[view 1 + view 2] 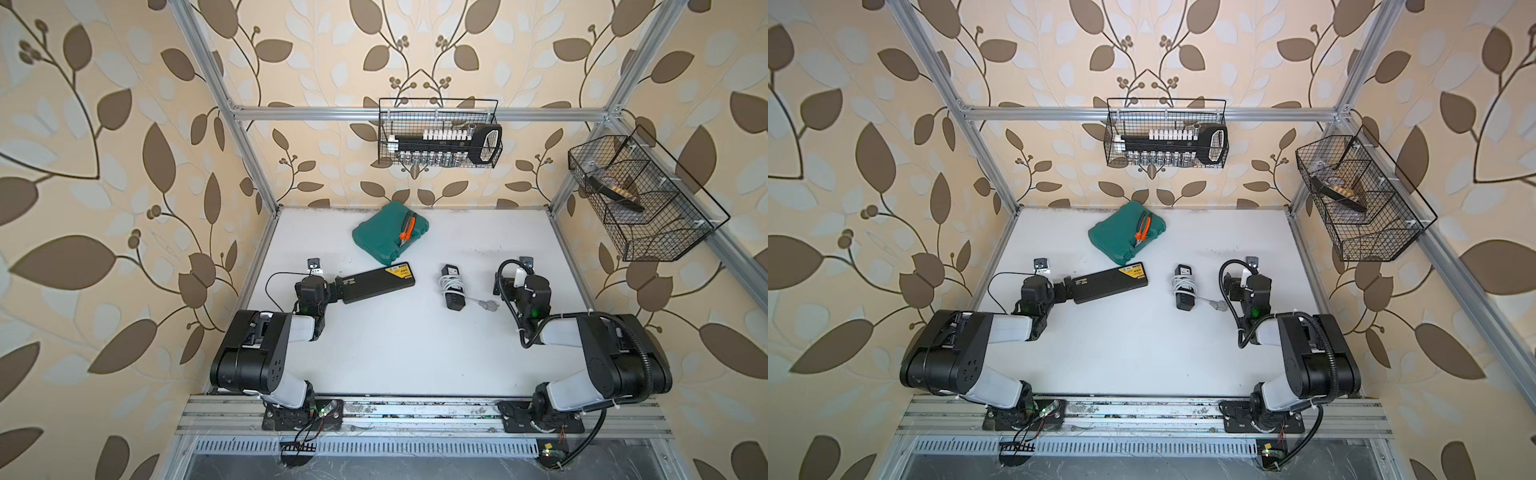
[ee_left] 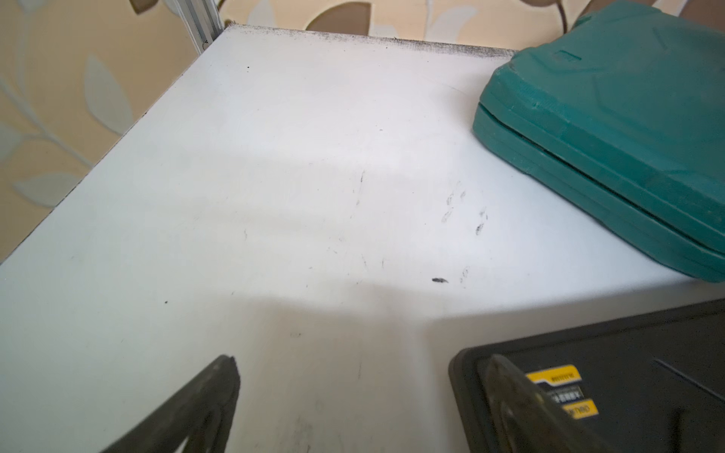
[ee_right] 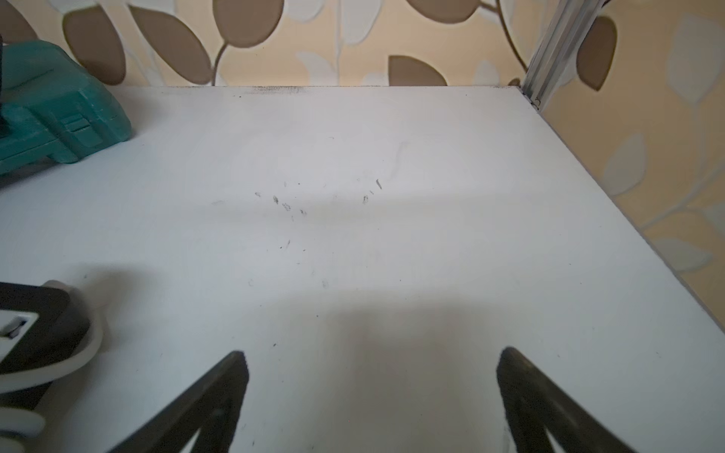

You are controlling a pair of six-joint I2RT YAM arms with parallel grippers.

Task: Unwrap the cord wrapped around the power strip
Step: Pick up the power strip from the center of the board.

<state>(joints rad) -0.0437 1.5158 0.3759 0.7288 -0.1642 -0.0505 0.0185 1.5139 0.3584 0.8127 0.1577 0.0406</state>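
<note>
Left gripper [image 2: 365, 361]: jaws spread wide, nothing between them; in the wrist view one finger overlaps the end of the black case [image 1: 378, 282]. Right gripper [image 3: 372, 353]: released, over bare table [image 1: 395, 353].

Centre-right in both top views: power strip [image 1: 456, 301] lies flat, cord [image 1: 449, 284] coiled round its middle, grey plug [image 1: 489, 306] trailing lower right.

Farther up: green case [image 1: 374, 241], orange pliers [image 1: 405, 232] on top.
</note>
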